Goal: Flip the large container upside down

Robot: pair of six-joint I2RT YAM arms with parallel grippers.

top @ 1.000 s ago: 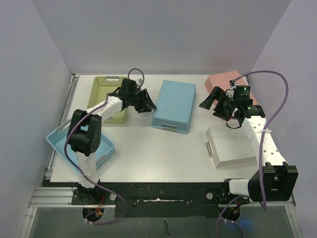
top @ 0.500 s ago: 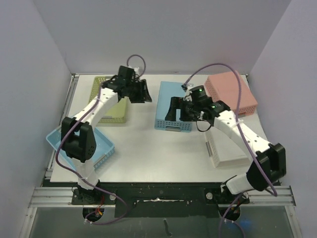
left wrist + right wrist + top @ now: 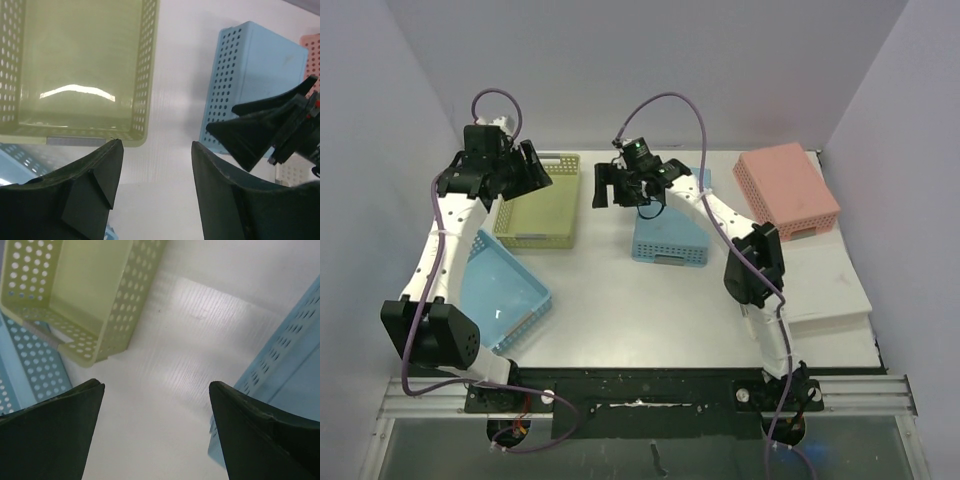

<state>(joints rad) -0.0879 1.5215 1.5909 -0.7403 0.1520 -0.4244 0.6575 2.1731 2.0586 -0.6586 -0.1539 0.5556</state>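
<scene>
A yellow-green perforated container (image 3: pixel 535 205) stands open side up at the back left; by sight alone I cannot tell whether it is the large one. My left gripper (image 3: pixel 535 170) hovers by its near rim, open and empty. In the left wrist view the container (image 3: pixel 80 65) lies ahead of the left gripper (image 3: pixel 156 150). My right gripper (image 3: pixel 605 188) hangs open over the bare strip between this container and an upside-down blue basket (image 3: pixel 670 235). The right wrist view shows the container (image 3: pixel 85 290) to the upper left of the right gripper (image 3: pixel 157 390).
A light blue tray (image 3: pixel 500 290) sits open side up at the front left, under the left arm. A pink basket (image 3: pixel 785 190) lies upside down at the back right. A white basket (image 3: pixel 830 300) lies at the right edge. The right gripper (image 3: pixel 265 132) shows in the left wrist view.
The right arm swung from the right side across the blue basket to the green container's right side. The left gripper moved back and left toward the container and opened wider.
</scene>
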